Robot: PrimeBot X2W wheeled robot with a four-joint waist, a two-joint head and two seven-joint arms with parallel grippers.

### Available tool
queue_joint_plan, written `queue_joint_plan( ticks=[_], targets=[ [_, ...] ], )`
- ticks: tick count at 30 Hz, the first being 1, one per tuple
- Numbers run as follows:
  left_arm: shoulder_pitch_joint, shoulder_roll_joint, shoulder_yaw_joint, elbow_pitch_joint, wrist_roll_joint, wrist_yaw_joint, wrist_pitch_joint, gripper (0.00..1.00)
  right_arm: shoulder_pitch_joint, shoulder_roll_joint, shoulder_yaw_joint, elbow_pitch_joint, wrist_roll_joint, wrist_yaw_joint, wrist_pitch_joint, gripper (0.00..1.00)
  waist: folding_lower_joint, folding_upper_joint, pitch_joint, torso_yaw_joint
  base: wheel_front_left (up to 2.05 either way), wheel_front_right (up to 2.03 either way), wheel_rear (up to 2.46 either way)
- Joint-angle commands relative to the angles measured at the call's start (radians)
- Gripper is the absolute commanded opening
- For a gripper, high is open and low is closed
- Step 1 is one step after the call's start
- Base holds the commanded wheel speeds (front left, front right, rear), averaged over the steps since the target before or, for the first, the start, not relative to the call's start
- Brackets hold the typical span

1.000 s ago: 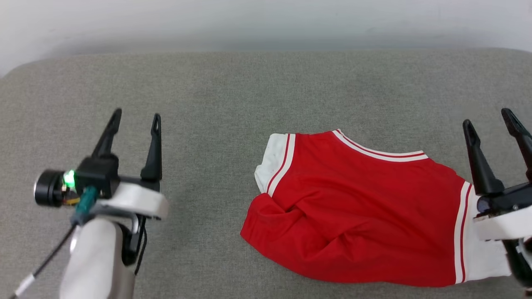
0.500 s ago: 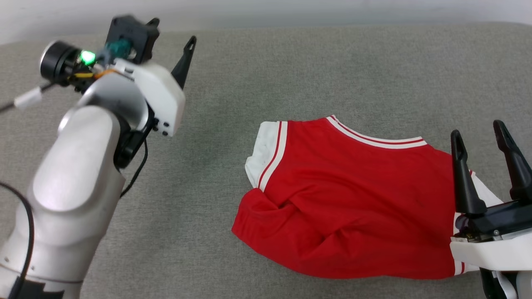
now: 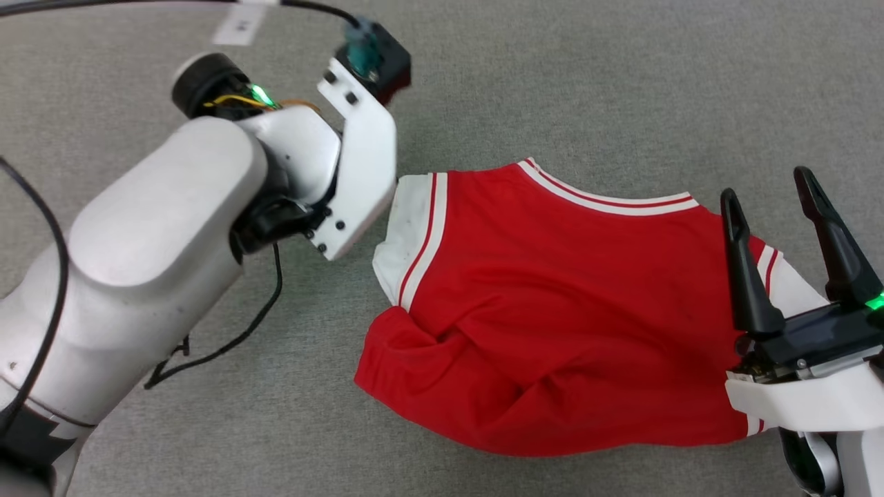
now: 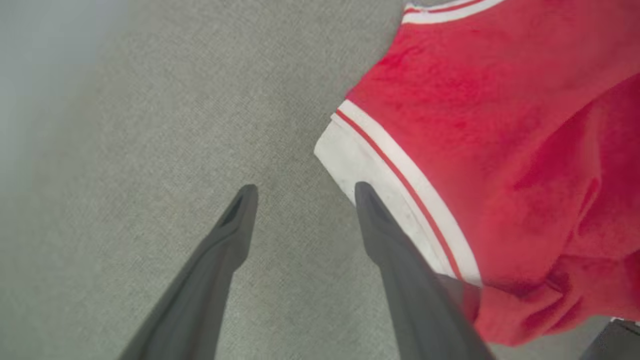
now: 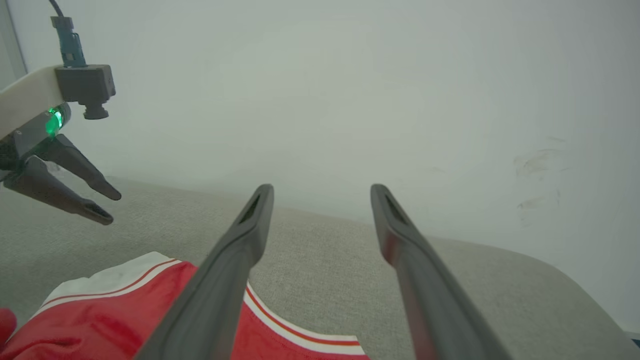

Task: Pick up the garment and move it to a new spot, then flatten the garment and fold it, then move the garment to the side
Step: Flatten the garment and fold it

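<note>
The garment (image 3: 552, 310) lies crumpled on the grey cushion, red with white sleeves and striped trim; its print is hidden. In the head view my left arm's wrist (image 3: 359, 172) hangs over the garment's left sleeve (image 3: 404, 235) and covers its own fingers. The left wrist view shows my left gripper (image 4: 302, 187) open, pointing down at the grey cloth just beside that white sleeve (image 4: 360, 165). The garment (image 5: 100, 320) also lies below my left gripper (image 5: 111, 207) in the right wrist view. My right gripper (image 3: 768, 185) stands open and empty above the right sleeve (image 3: 787, 279).
A grey fabric surface (image 3: 587, 83) spreads around the garment, with bare room to the left and behind. A pale wall (image 5: 350, 100) rises behind it. A black cable (image 3: 228, 338) hangs from my left arm.
The head camera has tilted down. My left arm swung down and to the right, ending over the garment's left sleeve with its fingers pointing down. The garment kept its shape.
</note>
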Motion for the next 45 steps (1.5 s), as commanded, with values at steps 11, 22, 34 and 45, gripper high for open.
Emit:
queue_joint_plan(
  ticks=[11, 22, 34, 45],
  targets=[
    [-0.088, 0.013, -0.255, 0.051, -0.096, 0.0, 0.054, 1.0, -0.083, 0.0, 0.069, 0.035, -0.012, -0.001, -0.002, 1.0, -0.0001, 0.0, 0.085, -0.065, 0.0, 0.0, 0.0],
    [-0.065, 0.022, -0.312, 0.039, -0.031, 0.0, -0.013, 0.0, -0.095, -0.006, 0.072, 0.073, -0.015, -0.001, -0.002, 1.0, -0.0001, 0.0, 0.071, -0.064, 0.0, 0.0, 0.0],
    [-0.101, 0.209, -0.307, -0.06, -0.089, 0.0, -0.137, 0.0, 0.001, -0.022, 0.035, 0.088, -0.011, -0.001, -0.002, 1.0, -0.0001, 0.0, -0.062, 0.044, 0.0, 0.0, 0.0],
    [0.06, 0.33, -0.302, 0.11, -0.188, 0.064, -0.164, 0.0, -0.007, -0.032, 0.056, 0.103, -0.003, -0.001, -0.002, 1.0, -0.0001, 0.0, -0.05, 0.064, 0.0, 0.0, 0.0]
  ],
)
